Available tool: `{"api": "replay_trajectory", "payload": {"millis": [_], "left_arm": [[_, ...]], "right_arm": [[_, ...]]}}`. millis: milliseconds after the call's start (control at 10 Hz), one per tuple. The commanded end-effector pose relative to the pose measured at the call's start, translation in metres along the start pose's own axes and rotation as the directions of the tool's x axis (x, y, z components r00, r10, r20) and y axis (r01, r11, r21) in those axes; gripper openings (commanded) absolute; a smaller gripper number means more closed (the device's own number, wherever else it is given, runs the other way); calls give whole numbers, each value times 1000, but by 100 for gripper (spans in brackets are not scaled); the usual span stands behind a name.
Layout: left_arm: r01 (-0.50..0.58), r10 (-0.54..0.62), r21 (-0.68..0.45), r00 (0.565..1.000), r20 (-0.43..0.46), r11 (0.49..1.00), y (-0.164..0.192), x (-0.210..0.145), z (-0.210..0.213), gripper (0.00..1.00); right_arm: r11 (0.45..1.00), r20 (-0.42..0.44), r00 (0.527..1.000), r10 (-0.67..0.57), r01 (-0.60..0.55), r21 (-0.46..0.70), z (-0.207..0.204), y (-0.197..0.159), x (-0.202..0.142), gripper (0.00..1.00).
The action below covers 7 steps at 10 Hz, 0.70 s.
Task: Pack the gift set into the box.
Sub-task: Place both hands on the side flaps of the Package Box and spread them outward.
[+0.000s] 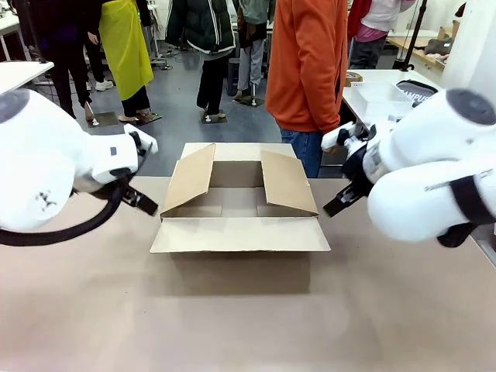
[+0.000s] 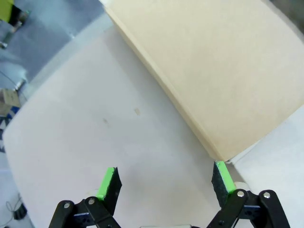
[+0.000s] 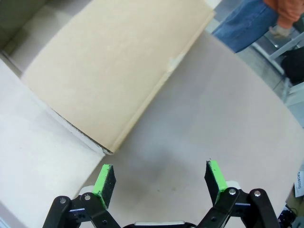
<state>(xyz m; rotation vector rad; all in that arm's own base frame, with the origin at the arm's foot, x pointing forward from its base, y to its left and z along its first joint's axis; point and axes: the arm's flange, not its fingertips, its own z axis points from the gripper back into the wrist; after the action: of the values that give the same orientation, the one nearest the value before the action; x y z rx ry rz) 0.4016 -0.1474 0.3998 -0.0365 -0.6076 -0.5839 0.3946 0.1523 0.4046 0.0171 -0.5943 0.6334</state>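
The box (image 1: 239,203), a large brown carton, stands open in the middle of the table with its front and back flaps spread and its side flaps leaning inward; its inside shows bare cardboard. My left gripper (image 2: 165,183) is open over the table beside the box's left flap (image 2: 223,71), nothing between its green pads. My right gripper (image 3: 161,178) is open too, just off the corner of the right flap (image 3: 109,66), holding nothing. In the front view my left arm (image 1: 46,155) and right arm (image 1: 434,170) flank the box. The gift set is out of view.
A person in an orange top (image 1: 310,62) stands at the far edge behind the box. A white side table (image 1: 372,85) with a black bag (image 1: 415,89) sits at back right. Bare tan tabletop (image 1: 232,318) lies in front of the box.
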Motion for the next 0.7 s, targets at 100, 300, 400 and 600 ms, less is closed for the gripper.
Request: {"api": "replay_trajectory", "payload": {"millis": [100,300,400,600], "left_arm": [[-9,17,-43,979,201,999,6,-60,114,100],[-40,59,-176,993,104,984,33,-96,134,100],[-104,133,-257,986,99,961,54,-118,138,100],[-277,397,-485,904,162,830,127,-191,154,100]], "right_arm": [[999,2,1000,28,-28,38,99,-30,-12,100],[990,-81,992,-93,100,95,141,-53,-41,100],[965,-64,969,-238,244,101,160,-74,-58,100],[768,-21,813,-582,559,313,199,-133,-106,100]]}}
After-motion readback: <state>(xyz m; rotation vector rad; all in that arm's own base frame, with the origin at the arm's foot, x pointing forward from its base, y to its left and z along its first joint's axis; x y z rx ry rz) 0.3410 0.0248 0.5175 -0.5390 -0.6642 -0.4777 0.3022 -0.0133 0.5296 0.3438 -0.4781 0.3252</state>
